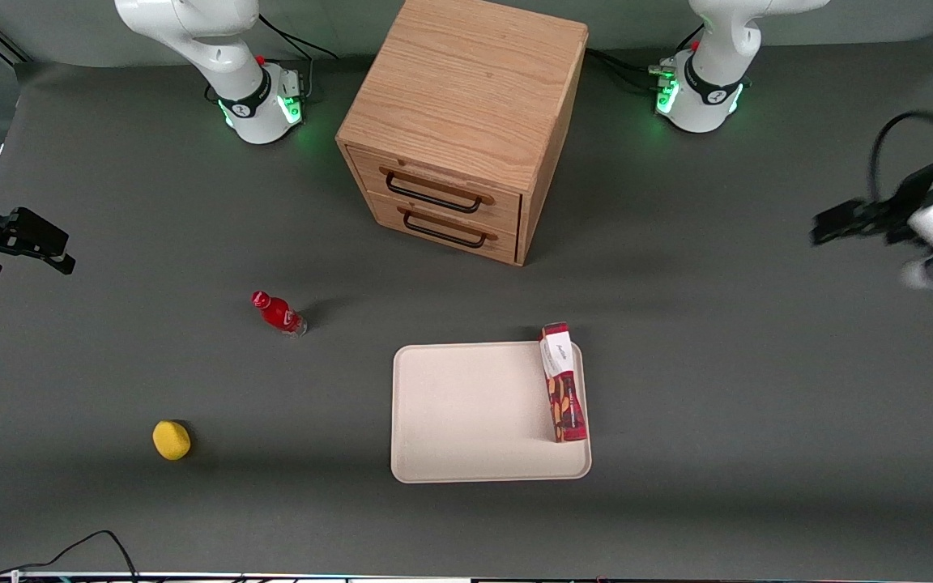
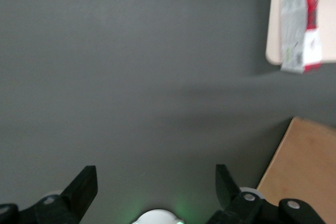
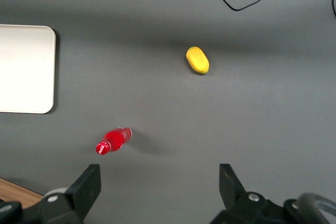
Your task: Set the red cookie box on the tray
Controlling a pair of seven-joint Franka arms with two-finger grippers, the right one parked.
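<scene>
One red cookie box (image 1: 563, 383) lies flat along the edge of the tray (image 1: 466, 413) that faces the working arm's end of the tabletop (image 1: 758, 389), its white label end poking just over the tray's rim on the side farther from the front camera, the rest of it resting inside the tray. The gripper (image 1: 827, 225) is well apart from the box, hanging above bare tabletop toward the working arm's end and farther from the front camera than the tray; it holds nothing, and in the left wrist view its two dark fingers (image 2: 84, 184) stand spread wide with only grey tabletop between them. That same view catches just a corner of the tray (image 2: 274, 35) and the label end of the box (image 2: 299, 24), both cut off by the frame, with the box's print too blurred to read; a slice of the wooden drawer cabinet (image 2: 307, 166) shows too. In the front view the gripper is blurred and the arm that carries it runs off the frame. The cabinet (image 1: 466, 121), with two black-handled drawers, stands farther from the front camera than the tray. A small red bottle (image 1: 278, 312) lies toward the parked arm's end, and a yellow lemon-like object (image 1: 171, 440) sits nearer the front camera than the bottle.
</scene>
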